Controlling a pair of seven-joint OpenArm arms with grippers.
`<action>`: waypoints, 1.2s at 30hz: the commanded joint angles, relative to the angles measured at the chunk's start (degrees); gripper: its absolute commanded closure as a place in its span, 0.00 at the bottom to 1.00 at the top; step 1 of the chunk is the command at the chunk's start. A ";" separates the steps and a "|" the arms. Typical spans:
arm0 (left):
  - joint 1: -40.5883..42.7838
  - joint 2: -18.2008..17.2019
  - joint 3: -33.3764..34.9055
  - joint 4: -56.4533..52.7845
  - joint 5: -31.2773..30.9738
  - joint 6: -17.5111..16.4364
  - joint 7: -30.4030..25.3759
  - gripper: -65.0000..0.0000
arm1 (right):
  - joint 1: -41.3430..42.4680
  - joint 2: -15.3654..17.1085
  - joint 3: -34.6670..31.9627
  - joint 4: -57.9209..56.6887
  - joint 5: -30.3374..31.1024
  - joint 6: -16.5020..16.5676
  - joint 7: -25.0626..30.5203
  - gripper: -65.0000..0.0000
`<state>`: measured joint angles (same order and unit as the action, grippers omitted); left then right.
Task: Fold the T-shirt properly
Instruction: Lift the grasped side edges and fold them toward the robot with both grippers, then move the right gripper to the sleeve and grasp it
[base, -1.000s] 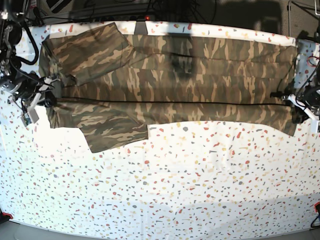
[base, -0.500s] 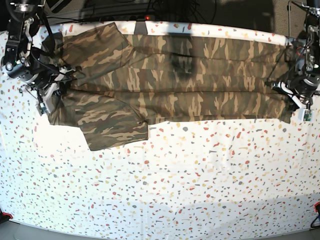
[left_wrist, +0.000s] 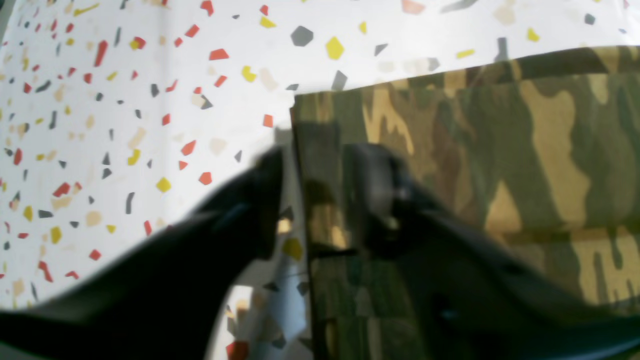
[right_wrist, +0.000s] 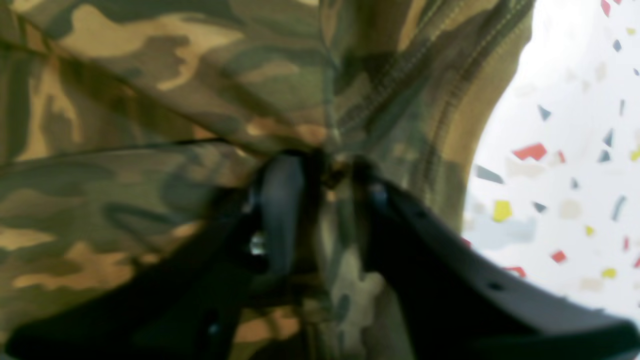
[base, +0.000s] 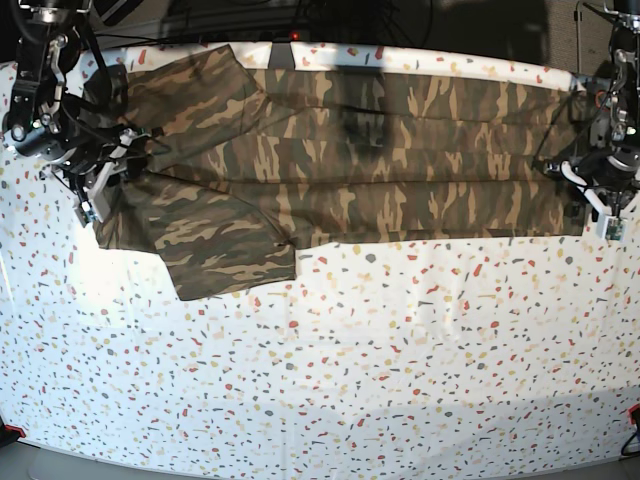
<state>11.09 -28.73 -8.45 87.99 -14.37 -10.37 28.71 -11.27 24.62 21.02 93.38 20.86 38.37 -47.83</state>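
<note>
Across the far half of the speckled tabletop (base: 350, 380) we see the T-shirt (base: 340, 170) folded lengthwise. At its left end our right gripper (right_wrist: 320, 175) stands parted over cloth; at right, our left gripper (left_wrist: 312, 200) straddles the hem, apart.

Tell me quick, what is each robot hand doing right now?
Left hand: open, fingers straddling the T-shirt edge, not gripping.
Right hand: slightly open around bunched T-shirt cloth; a real grip cannot be told.
</note>
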 joint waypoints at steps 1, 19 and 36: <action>-0.66 -1.16 -0.63 0.85 -0.02 1.68 -1.33 0.53 | 1.05 1.31 0.50 0.87 1.70 -0.04 1.05 0.60; -0.79 -0.48 -0.61 0.90 -0.70 6.34 -3.02 0.48 | 28.41 3.48 -8.90 -15.54 12.35 -0.70 -1.79 0.57; -0.79 -0.48 -0.61 0.90 -0.66 6.34 -3.04 0.48 | 52.09 2.12 -28.65 -52.81 5.97 -0.76 -1.49 0.57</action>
<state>10.94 -28.10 -8.58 87.99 -15.00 -4.47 27.07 38.57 26.33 -7.88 39.72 26.26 37.47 -49.98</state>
